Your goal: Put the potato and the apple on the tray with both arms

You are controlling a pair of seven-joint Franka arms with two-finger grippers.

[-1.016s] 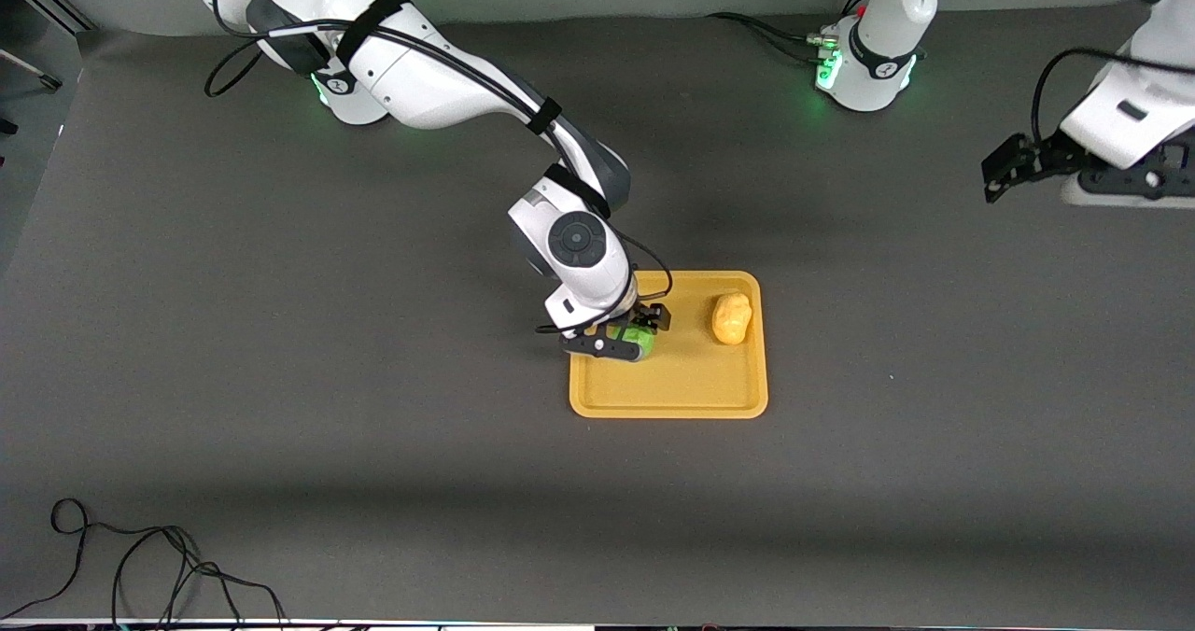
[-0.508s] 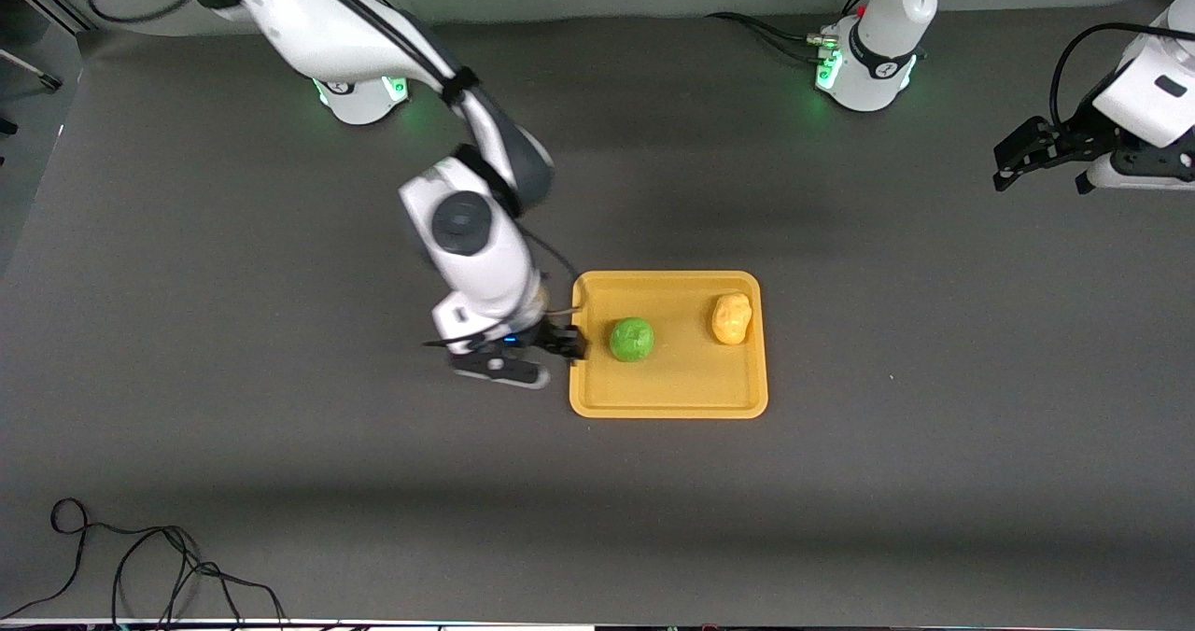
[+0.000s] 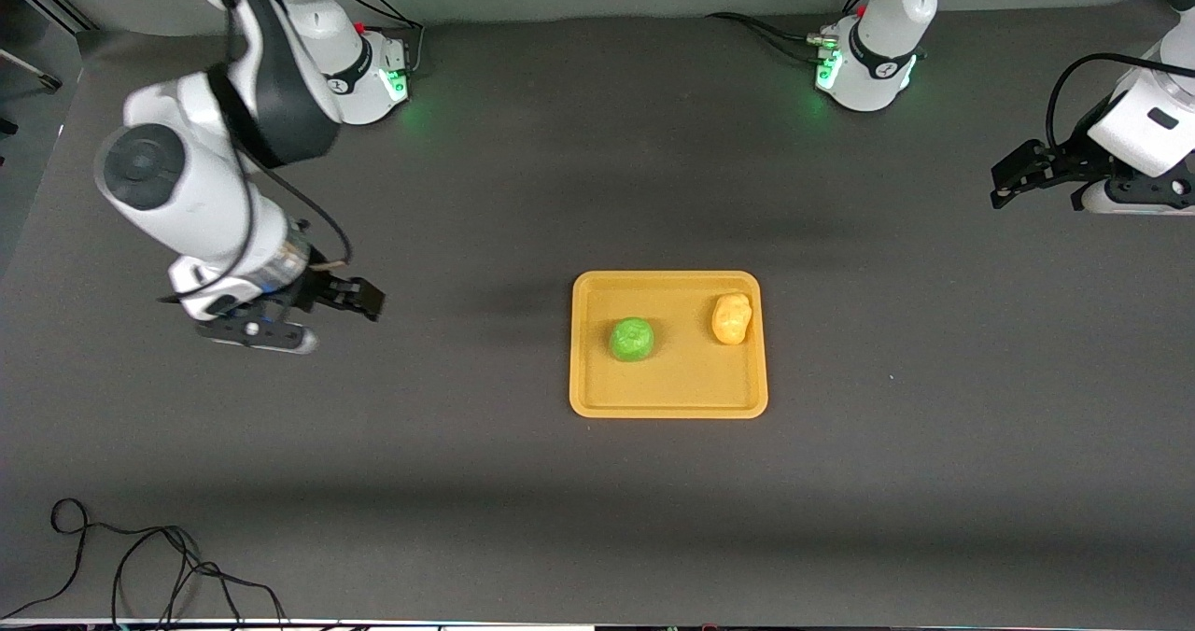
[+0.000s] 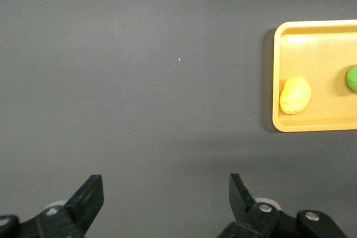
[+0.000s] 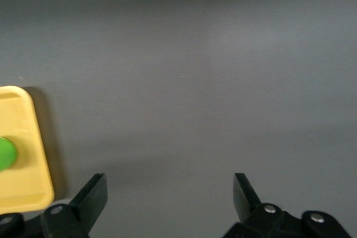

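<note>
The yellow-orange tray [image 3: 686,384] lies at the table's middle. The green apple [image 3: 631,340] sits on it toward the right arm's end. The potato [image 3: 731,318] sits on it toward the left arm's end. My right gripper [image 3: 359,298] is open and empty, over bare table well away from the tray, toward the right arm's end. My left gripper [image 3: 1004,181] is open and empty, over the table near its own end. The left wrist view shows its gripper [image 4: 166,193], the tray [image 4: 334,122], the potato [image 4: 294,95] and the apple [image 4: 352,78]. The right wrist view shows its gripper [image 5: 170,190], the tray [image 5: 25,185] and the apple [image 5: 5,154].
A dark grey mat [image 3: 467,482] covers the table. Both arm bases [image 3: 864,71] stand along the edge farthest from the front camera. A loose black cable [image 3: 140,566] lies at the near edge, toward the right arm's end.
My right gripper let go of the apple on the tray and swung away toward the right arm's end of the table. The left gripper has barely shifted.
</note>
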